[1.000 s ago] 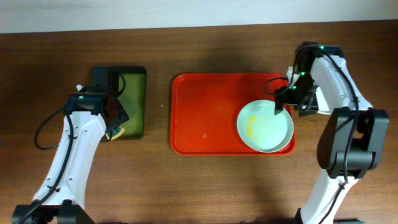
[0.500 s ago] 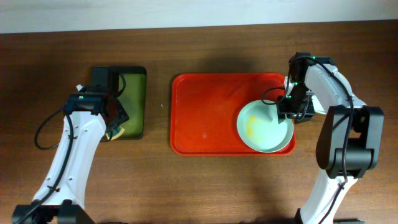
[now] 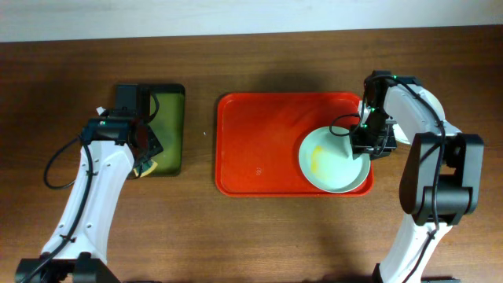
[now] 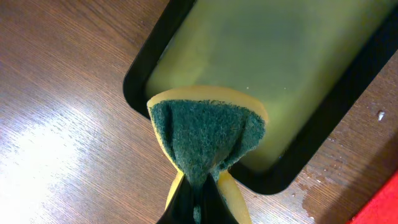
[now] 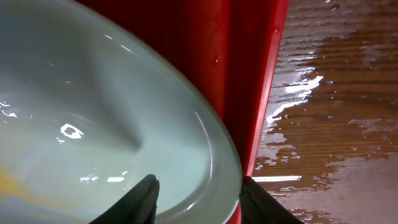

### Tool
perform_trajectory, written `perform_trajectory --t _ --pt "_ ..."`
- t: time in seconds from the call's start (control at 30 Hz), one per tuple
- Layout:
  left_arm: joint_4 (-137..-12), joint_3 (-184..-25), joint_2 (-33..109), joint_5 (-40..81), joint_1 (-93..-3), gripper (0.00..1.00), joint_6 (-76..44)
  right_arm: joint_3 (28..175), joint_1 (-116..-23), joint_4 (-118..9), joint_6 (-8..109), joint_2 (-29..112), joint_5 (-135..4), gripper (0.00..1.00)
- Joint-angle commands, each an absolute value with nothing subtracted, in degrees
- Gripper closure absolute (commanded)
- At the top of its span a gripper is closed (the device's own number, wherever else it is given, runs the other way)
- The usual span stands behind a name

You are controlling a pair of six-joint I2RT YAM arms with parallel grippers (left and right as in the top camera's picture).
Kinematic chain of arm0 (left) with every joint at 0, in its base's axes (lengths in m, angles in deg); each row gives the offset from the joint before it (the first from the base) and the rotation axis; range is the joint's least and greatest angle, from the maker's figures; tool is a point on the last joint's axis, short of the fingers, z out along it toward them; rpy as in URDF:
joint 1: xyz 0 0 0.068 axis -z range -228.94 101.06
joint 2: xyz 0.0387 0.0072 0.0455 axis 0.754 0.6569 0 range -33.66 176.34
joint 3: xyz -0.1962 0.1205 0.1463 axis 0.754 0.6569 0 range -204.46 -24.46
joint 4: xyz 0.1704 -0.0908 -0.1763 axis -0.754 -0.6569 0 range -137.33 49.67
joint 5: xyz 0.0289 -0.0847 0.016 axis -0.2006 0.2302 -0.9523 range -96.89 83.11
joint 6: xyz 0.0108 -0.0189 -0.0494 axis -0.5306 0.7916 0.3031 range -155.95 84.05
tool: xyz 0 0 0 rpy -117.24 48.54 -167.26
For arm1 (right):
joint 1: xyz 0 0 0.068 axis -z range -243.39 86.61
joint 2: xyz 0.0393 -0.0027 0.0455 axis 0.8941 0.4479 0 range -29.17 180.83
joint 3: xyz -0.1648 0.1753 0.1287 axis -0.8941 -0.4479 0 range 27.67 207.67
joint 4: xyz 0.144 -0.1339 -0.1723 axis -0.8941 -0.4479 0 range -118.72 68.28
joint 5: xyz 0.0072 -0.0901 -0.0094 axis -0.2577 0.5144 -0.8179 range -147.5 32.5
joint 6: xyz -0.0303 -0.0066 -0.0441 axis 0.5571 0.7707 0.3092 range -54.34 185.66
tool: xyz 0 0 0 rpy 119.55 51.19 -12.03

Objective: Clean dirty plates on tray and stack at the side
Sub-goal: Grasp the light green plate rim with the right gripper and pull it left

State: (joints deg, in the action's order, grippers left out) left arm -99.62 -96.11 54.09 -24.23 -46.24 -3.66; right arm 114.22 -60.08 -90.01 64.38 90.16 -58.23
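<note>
Right gripper (image 5: 198, 194) dropped slightly to plate (image 3: 330, 165) right rim, jaws spread astride it; left gripper (image 4: 198, 208) pinching sponge (image 4: 208, 137) at green tray (image 4: 348, 99) edge.

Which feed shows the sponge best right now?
The left wrist view: the sponge sits large and central, green scrub face showing, pinched in the jaws of the left gripper at the edge of the dark tray. Overhead shows only a small yellow bit by the gripper. The right wrist view misses it.
</note>
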Motion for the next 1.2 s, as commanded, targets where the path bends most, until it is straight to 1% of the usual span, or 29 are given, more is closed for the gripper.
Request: perform_trajectory --t 0.0,0.07,0.13,0.2,0.23,0.27,0.3,0.47,0.5,0.6,0.73,0.77,0.87,0.93,1.07,1.17 --pt "-99.6 -95.7 53.8 -24.2 -46.5 1.00 -4.8 113.9 -60.5 -90.2 64.4 90.2 -63.3 0.59" --pt "-99.6 -95.7 53.8 -24.2 -46.5 1.00 -4.8 113.9 -61.1 -90.2 64.6 90.2 -68.7 0.59" --pt "-99.5 -95.7 53.8 -24.2 -46.5 1.00 -4.8 113.9 -63.0 -89.9 68.2 90.2 -74.1 0.59" --pt "-99.5 -95.7 53.8 -24.2 -46.5 1.00 -4.8 113.9 -65.5 -88.6 68.1 90.2 -69.6 0.59" --pt "-99.6 -95.7 53.8 -24.2 -46.5 1.00 -4.8 113.9 -66.2 -87.9 66.5 90.2 -66.4 0.59" --pt "-99.6 -95.7 53.8 -24.2 -46.5 1.00 -4.8 113.8 -66.7 -87.2 63.6 90.2 -62.9 0.55" --pt "-99.6 -95.7 53.8 -24.2 -46.5 1.00 -4.8 113.8 -66.8 -87.1 61.6 90.2 -61.2 0.55" --pt "-99.5 -95.7 53.8 -24.2 -46.5 1.00 -4.8 111.4 -66.7 -86.0 61.5 90.2 -61.6 0.52" --pt "-99.3 -95.7 53.8 -24.1 -46.5 1.00 -4.8 110.0 -66.7 -84.8 60.6 90.2 -61.8 0.53" --pt "-98.6 -95.7 53.8 -22.6 -46.5 1.00 -4.8 107.8 -66.8 -81.3 60.1 90.2 -66.6 0.71" --pt "-94.7 -95.7 53.8 -17.8 -46.5 1.00 -4.8 107.7 -67.6 -75.8 56.1 90.2 -75.8 0.79" --pt "-92.9 -95.7 53.8 -17.1 -46.5 1.00 -4.8 107.6 -68.3 -74.6 54.6 90.2 -75.7 0.86" --pt "-87.9 -95.7 54.3 -17.1 -46.5 1.00 -4.8 107.4 -71.5 -71.5 52.4 90.2 -74.4 0.87" --pt "-83.7 -95.7 56.1 -17.2 -46.5 1.00 -4.8 107.3 -74.2 -70.2 50.1 90.3 -71.1 0.87" --pt "-75.1 -95.7 63.1 -21.7 -46.5 1.00 -4.8 107.3 -77.4 -68.0 48.2 90.2 -68.3 0.87" --pt "-69.9 -95.7 69.6 -21.7 -46.5 1.00 -4.8 107.3 -77.7 -67.9 48.2 90.2 -66.9 0.87"
